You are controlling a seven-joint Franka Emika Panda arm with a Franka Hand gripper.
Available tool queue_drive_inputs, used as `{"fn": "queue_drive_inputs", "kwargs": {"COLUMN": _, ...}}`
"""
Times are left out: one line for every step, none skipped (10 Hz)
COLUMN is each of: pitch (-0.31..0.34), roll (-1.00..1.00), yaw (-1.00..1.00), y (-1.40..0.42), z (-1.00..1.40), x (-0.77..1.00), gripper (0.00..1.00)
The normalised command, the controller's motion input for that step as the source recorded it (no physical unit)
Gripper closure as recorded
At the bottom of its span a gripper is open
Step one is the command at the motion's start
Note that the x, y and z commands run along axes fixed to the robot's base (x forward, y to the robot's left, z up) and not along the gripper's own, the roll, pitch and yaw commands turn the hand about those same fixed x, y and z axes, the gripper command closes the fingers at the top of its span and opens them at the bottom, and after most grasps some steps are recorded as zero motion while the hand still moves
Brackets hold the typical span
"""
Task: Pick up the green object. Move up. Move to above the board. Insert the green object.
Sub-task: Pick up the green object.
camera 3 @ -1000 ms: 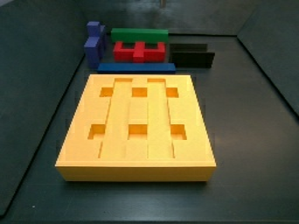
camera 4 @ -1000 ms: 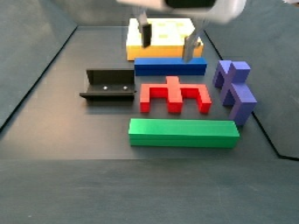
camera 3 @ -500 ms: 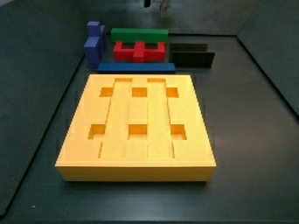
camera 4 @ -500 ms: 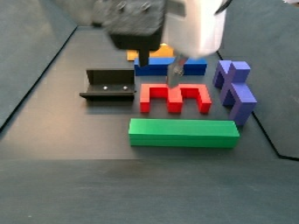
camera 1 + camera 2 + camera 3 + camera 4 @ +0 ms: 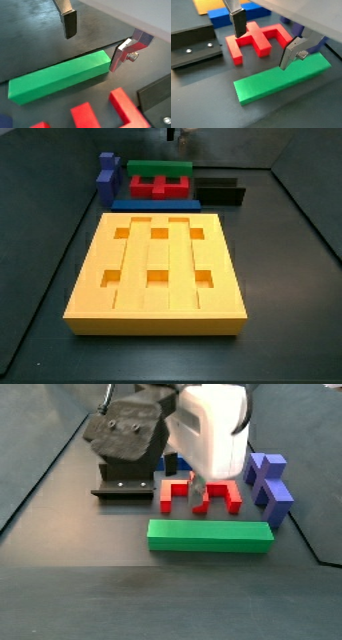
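The green object (image 5: 210, 536) is a long bright-green bar lying flat on the dark floor, and it shows in both wrist views (image 5: 60, 77) (image 5: 281, 80) and at the far end of a side view (image 5: 160, 169). The gripper (image 5: 197, 484) hangs over the bar, just in front of the red notched block (image 5: 201, 494). It is open and empty in both wrist views (image 5: 93, 42) (image 5: 264, 42), with one finger (image 5: 120, 54) near the bar's end. The yellow-orange board (image 5: 158, 273) lies flat; the arm hides it in the side view where the arm fills the back.
A flat blue bar (image 5: 154, 204) lies between the board and the red block (image 5: 160, 186). Blue-purple pieces (image 5: 271, 484) stand beside the red block. The fixture (image 5: 127, 482) stands on the other side. Dark walls enclose the floor.
The gripper has moved from over the red block toward the green bar and come down; it now hangs over the bar. The pieces have not moved.
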Motion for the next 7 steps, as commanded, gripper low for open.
{"fn": "queue_drive_inputs", "kwargs": {"pitch": 0.000, "roll": -0.19, "yaw": -0.61, "y": 0.22, "z": -0.11, "x": 0.02, "gripper": 0.00}}
{"fn": "queue_drive_inputs", "kwargs": {"pitch": -0.010, "roll": -0.24, "yaw": -0.60, "y": 0.19, "z": -0.11, "x": 0.03, "gripper": 0.00}}
{"fn": "queue_drive_inputs", "kwargs": {"pitch": 0.000, "roll": -0.24, "yaw": -0.59, "y": 0.21, "z": -0.15, "x": 0.00, "gripper": 0.00}}
{"fn": "queue_drive_inputs", "kwargs": {"pitch": -0.016, "roll": -0.22, "yaw": -0.51, "y": 0.26, "z": -0.10, "x": -0.08, "gripper": 0.00}}
{"fn": "queue_drive_inputs", "kwargs": {"pitch": -0.047, "roll": -0.10, "yaw": -0.23, "y": 0.18, "z": -0.23, "x": -0.13, "gripper": 0.00}}
{"fn": "queue_drive_inputs", "kwargs": {"pitch": 0.000, "roll": 0.00, "yaw": 0.00, "y": 0.08, "z": 0.00, "x": 0.00, "gripper": 0.00}}
{"fn": "queue_drive_inputs", "kwargs": {"pitch": 0.000, "roll": 0.00, "yaw": 0.00, "y": 0.00, "z": -0.12, "x": 0.00, "gripper": 0.00}}
